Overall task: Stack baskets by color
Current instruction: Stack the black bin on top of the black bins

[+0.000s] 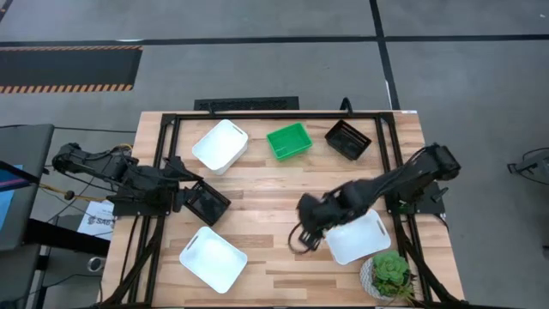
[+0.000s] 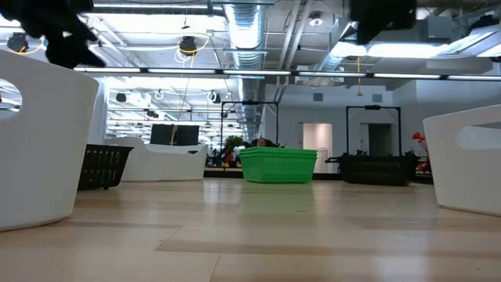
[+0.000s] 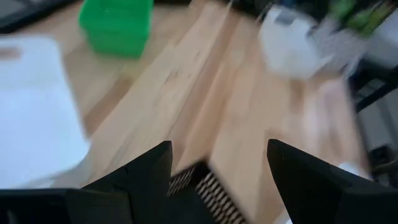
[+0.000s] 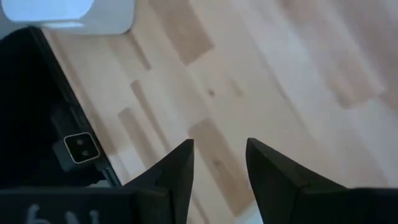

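Note:
Three white baskets stand on the table: far left point(image 1: 221, 146), near left point(image 1: 213, 257) and near right point(image 1: 358, 237). A green basket point(image 1: 288, 141) and a black basket point(image 1: 347, 139) stand along the far edge. Another black basket point(image 1: 207, 202) stands on the table at the left, just in front of my left gripper point(image 1: 183, 198). That gripper is open, and the basket's slotted wall point(image 3: 205, 186) shows low between its fingers. I cannot tell whether they touch. My right gripper point(image 1: 305, 235) hangs open over bare wood point(image 4: 217, 93), just left of the near right white basket.
A potted plant point(image 1: 391, 275) stands at the near right corner. A black frame point(image 1: 257, 115) runs around the table's far edge and sides. Bare wood lies in the middle between the baskets.

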Motion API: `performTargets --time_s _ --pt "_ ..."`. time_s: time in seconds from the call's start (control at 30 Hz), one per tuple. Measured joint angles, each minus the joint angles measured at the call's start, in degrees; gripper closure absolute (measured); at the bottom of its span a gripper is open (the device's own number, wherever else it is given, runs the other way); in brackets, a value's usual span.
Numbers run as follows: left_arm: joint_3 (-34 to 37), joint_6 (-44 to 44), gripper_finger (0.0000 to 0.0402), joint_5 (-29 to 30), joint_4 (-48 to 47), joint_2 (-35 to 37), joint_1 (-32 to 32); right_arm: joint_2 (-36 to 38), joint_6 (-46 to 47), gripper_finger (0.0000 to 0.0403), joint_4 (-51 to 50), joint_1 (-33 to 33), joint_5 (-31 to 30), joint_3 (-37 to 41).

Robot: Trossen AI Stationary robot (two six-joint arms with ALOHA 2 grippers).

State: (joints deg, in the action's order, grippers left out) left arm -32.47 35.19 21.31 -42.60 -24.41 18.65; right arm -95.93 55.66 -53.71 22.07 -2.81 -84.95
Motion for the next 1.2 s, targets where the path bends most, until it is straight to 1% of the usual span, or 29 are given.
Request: performTargets --time_s 0.13,0.3,0.37,0.53,0.73,0.8,1.03,1.1,1.2 --pt "0.00 4.66 0.0148 -0.76 -8.85 -4.36 0.00 -4.83 -0.49 0.0239 5.44 1.67 0.80 -0.04" --pt "0.02 7.22 0.0148 -1.13 -12.54 -13.63 0.00 -9.24 -0.55 0.0238 6.18 2.27 1.40 -0.06" --pt "0.02 8.42 0.0148 -0.71 -13.09 -17.77 0.00 -9.62 -0.57 0.0237 5.91 2.27 1.44 0.07" --pt "0.02 14.97 0.0148 3.44 -16.39 -26.71 -0.17 -10.07 -0.18 0.0240 7.07 2.19 1.38 -0.06" --pt "0.11 17.19 0.0148 7.67 -16.17 -35.00 -3.13 -9.65 -0.59 0.0243 7.97 2.21 1.35 -0.06" --pt "0.09 17.59 0.0148 7.68 -16.45 -36.90 -4.25 -9.65 -0.59 0.0243 7.77 2.21 1.35 -0.06" --pt "0.11 13.46 0.0148 1.25 -15.56 -42.85 -7.60 -9.65 -0.61 0.0246 8.11 2.19 1.33 -0.06" --pt "0.11 12.49 0.0148 -0.84 -13.72 -43.93 -7.82 -9.65 -0.62 0.0248 8.42 2.19 1.33 -0.06" --pt "0.11 9.43 0.0148 -3.11 -8.15 -45.17 -7.82 -9.65 -0.62 0.0250 8.73 2.20 1.33 -0.06"
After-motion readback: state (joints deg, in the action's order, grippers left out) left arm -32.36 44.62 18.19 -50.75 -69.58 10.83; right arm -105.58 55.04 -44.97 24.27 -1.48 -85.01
